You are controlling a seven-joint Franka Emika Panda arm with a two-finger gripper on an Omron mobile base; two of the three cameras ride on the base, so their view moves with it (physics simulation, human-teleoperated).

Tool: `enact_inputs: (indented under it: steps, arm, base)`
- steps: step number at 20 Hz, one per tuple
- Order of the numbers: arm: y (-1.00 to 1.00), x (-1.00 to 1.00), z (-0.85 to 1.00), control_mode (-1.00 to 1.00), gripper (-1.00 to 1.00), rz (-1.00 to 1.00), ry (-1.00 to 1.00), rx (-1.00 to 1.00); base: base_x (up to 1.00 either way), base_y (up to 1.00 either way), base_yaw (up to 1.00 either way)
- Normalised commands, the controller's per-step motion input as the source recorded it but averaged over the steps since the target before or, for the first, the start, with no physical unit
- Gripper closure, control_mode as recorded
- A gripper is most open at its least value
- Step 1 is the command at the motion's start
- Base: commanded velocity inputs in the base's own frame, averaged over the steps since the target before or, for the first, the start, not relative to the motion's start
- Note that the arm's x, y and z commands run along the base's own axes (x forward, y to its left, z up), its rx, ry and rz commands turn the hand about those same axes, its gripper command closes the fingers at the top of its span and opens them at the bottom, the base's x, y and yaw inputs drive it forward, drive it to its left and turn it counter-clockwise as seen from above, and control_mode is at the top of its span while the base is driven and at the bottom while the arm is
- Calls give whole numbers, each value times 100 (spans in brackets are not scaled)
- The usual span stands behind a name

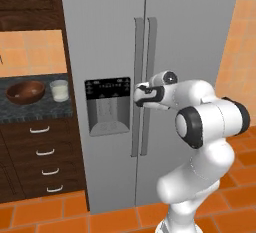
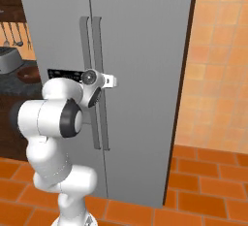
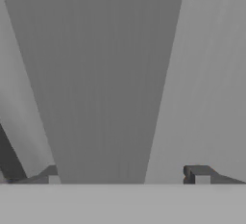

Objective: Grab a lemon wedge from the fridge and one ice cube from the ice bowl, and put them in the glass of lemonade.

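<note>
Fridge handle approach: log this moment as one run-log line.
stage: reaching for handle | tool: open, straddling a long vertical handle | tall grey steel two-door fridge: doors shut | lemon wedge: not yet fetched

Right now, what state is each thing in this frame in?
fridge: both doors shut.
door handle: between the tool's fingers, not yet clamped.
tool: open, straddling the handle.
ice bowl: upright on the counter.
glass of lemonade: upright, filled, beside the bowl.

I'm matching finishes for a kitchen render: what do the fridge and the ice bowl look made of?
The fridge looks like brushed grey steel, matte with faint vertical streaks. The ice bowl looks like dark reddish-brown wood with a slight sheen, though grain is hard to make out.
</note>
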Motion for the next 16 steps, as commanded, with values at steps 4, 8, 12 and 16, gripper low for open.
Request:
enact_inputs:
  steps: [4, 8, 12, 16]
  arm:
    - [0, 35, -3, -100, -100, 0, 0, 0]
    - [0, 35, -5, -100, 100, 0, 0, 0]
    - [0, 0, 0, -100, 100, 0, 0, 0]
    - [-27, -32, 1, -100, 100, -5, 0, 0]
  base:
    - [0, 0, 0]
    - [0, 0, 0]
    - [0, 0, 0]
    - [0, 0, 0]
